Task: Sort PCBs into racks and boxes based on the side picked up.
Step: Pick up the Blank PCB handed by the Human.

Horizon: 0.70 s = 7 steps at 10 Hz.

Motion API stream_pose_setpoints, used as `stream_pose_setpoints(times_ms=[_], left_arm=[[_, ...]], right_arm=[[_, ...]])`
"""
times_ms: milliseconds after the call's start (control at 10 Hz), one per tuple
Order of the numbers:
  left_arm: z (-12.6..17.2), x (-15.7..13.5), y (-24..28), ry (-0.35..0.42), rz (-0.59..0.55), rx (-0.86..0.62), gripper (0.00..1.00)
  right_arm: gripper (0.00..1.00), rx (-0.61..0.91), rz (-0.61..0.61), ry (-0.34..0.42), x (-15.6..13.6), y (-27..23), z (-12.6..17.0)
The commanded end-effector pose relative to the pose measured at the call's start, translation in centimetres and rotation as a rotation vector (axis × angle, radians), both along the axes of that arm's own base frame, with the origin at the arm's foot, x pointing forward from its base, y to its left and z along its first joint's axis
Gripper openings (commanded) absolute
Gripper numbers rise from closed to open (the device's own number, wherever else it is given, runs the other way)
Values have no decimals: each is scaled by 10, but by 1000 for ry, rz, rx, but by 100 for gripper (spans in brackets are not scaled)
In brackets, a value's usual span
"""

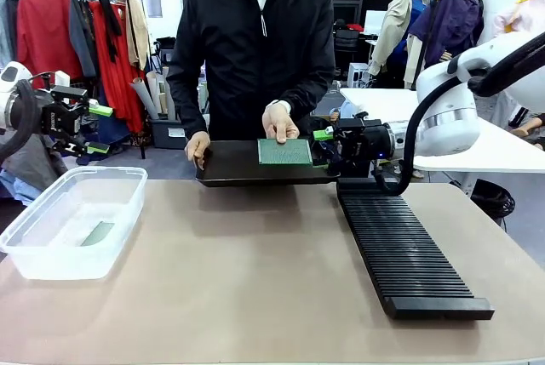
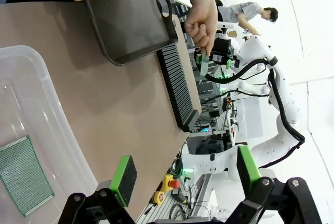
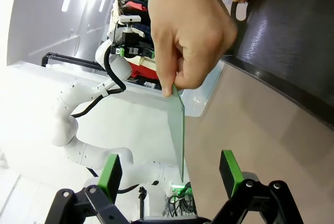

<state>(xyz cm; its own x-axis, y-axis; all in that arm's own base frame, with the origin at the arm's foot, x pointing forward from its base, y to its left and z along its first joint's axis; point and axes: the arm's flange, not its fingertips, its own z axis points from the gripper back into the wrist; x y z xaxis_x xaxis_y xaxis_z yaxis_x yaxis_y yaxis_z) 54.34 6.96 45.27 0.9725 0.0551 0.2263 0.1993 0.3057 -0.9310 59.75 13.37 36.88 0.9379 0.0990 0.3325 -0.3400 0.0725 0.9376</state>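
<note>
That hand (image 3: 190, 31) dangles the thin green circuit board (image 3: 177, 130) edge-on for your spread right gripper (image 3: 169, 174) to pinch; left gripper (image 2: 182, 174) spread too.

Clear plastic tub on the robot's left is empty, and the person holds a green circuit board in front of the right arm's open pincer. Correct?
Not empty: the clear plastic tub holds one green circuit board on its floor, plain in the left wrist view. The rest stands: the person's hand holds another green circuit board in front of the right arm's open pincer.
</note>
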Motion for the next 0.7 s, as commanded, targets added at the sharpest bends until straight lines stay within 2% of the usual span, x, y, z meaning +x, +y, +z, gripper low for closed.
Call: stream_pose_setpoints(times_ms=[0, 300, 600], left_arm=[[2, -1, 0, 4, 7, 6, 100], [2, -1, 0, 4, 7, 6, 100], [2, -1, 0, 4, 7, 6, 100]], right_arm=[[100, 52, -25, -48, 14, 13, -5], [100, 70, -35, -54, 26, 33, -11], [100, 67, -15, -75, 29, 47, -6]])
